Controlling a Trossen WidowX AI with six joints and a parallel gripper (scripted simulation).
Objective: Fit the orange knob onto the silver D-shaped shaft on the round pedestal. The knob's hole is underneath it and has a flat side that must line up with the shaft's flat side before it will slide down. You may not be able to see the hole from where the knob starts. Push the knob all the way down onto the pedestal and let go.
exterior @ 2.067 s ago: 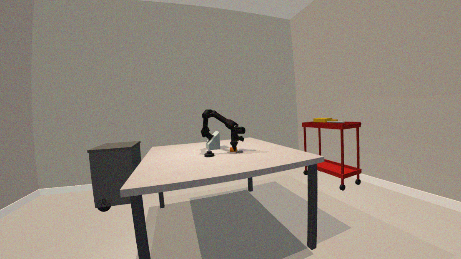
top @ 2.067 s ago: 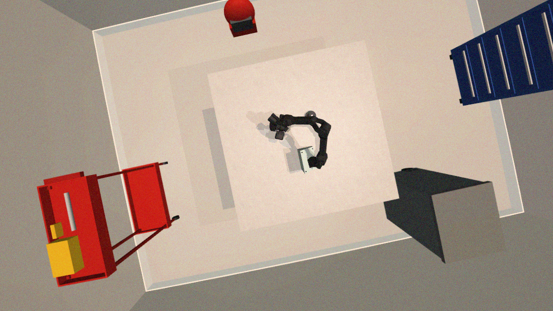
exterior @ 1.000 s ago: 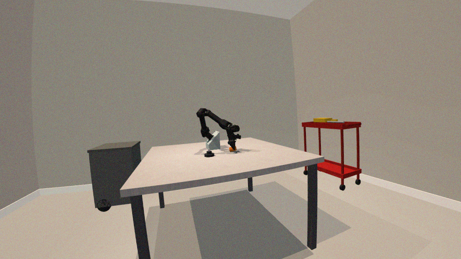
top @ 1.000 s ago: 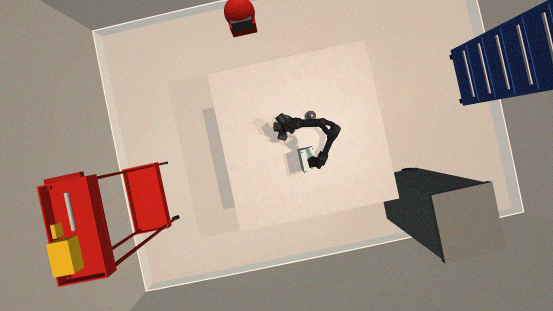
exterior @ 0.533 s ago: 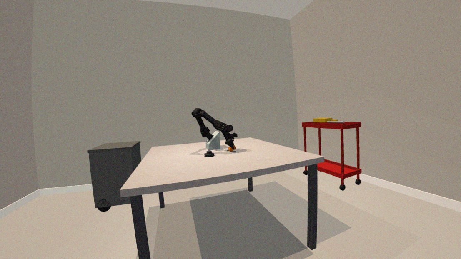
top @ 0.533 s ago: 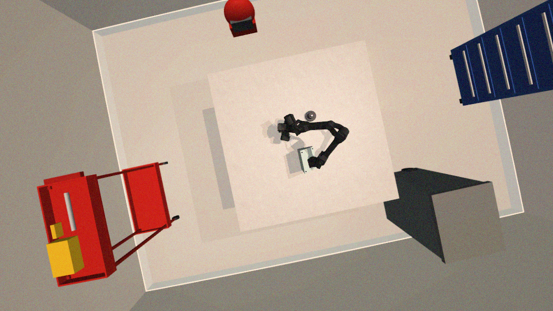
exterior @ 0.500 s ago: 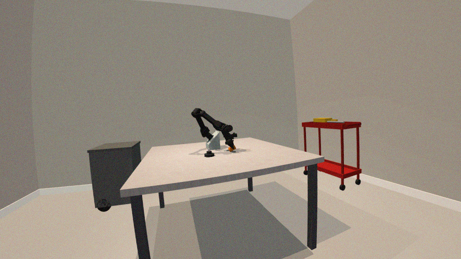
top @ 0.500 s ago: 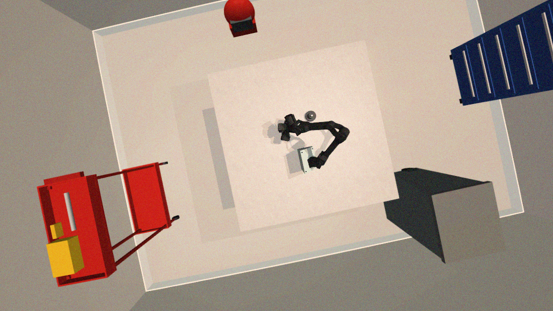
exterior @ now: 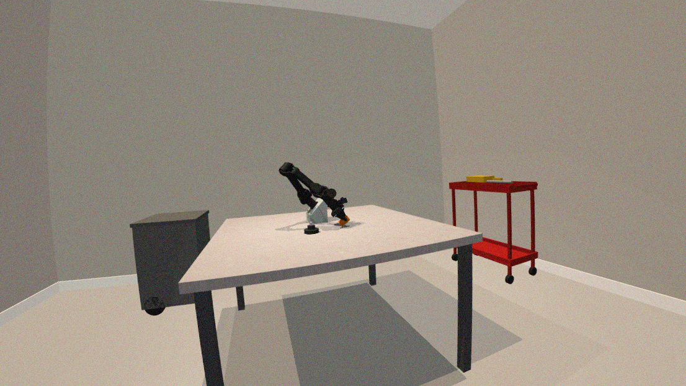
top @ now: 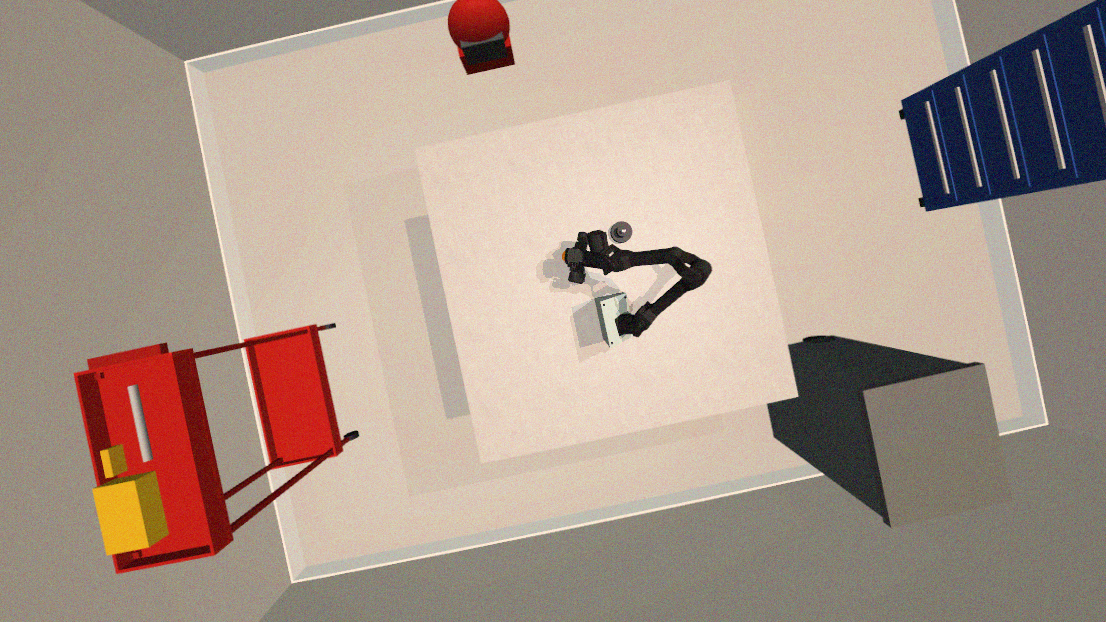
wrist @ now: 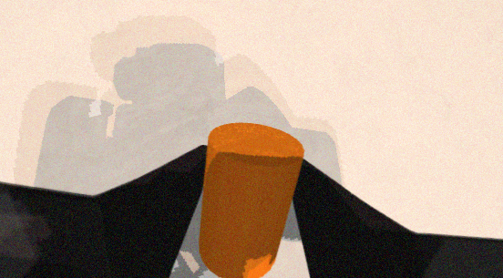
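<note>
Clamped between the fingers of the claw (top: 569, 256) (exterior: 344, 218) (wrist: 252, 177), the orange knob (top: 564, 256) (exterior: 344, 221) (wrist: 250, 200) is held tilted in the exterior view, apart from the round pedestal (top: 620, 232) (exterior: 311, 230). The pedestal is seen upright on the table (top: 505, 386) (exterior: 353, 245), near the claw. The arm's pale base (top: 607, 320) (exterior: 317, 213) is set on the same table. Beyond its edge, a red cart (top: 293, 399) (exterior: 509, 224) is noted.Correction: that draft opened with the wrong word form, so this version replaces it.

Starting at the orange knob (top: 564, 256) (exterior: 344, 221) (wrist: 250, 200), it is observed clamped between the fingers of the claw (top: 569, 256) (exterior: 344, 218) (wrist: 251, 159), tilted in the exterior view and apart from the round pedestal (top: 620, 232) (exterior: 311, 230). The pedestal is supported upright by the table (top: 505, 386) (exterior: 353, 245). Beyond the table, a red cart (top: 293, 399) (exterior: 509, 224) is noted.

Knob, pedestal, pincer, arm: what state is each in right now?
Orange knob: gripped, tilted, off the shaft.
Round pedestal: upright on the table, no knob fitted.
Pincer: shut on the knob.
Arm: bent, reaching down beside the pedestal.
</note>
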